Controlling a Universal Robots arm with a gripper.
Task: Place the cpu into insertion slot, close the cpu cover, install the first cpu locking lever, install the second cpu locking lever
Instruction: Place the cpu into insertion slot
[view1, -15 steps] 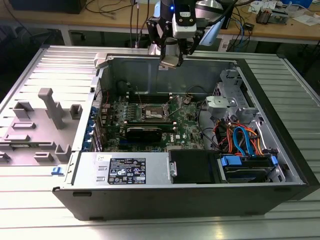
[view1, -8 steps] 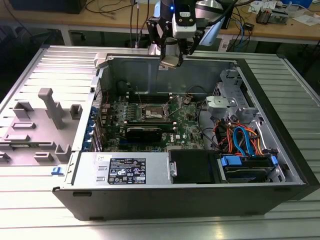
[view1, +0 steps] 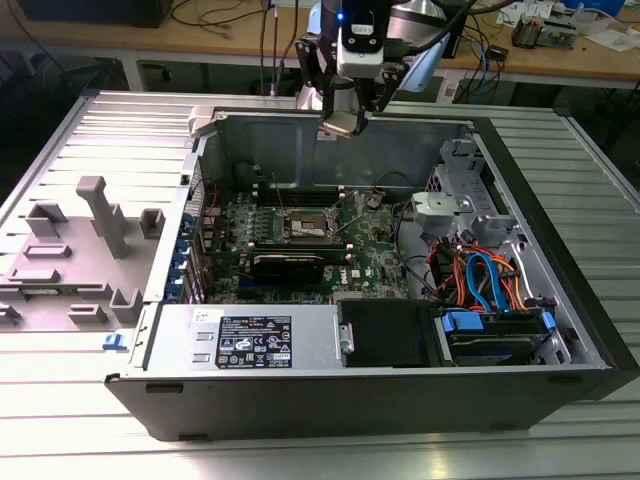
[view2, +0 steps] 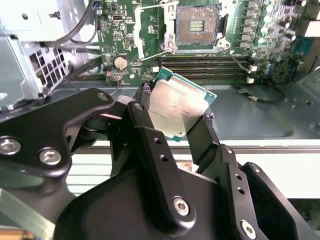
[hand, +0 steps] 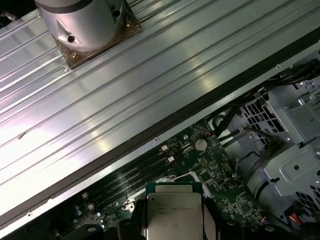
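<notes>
Black sticker (view1: 255, 342) on silver box (view1: 312, 338): rows of white print and symbols — none legible.
cpu (hand: 173, 212) top, first wrist view: few faint engraved lines — unreadable.

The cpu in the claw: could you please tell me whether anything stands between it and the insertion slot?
Nothing visible does. The claw holds the cpu above the open case, and in the second wrist view the insertion slot lies uncovered on the green board, with no cable or part over it.
</notes>
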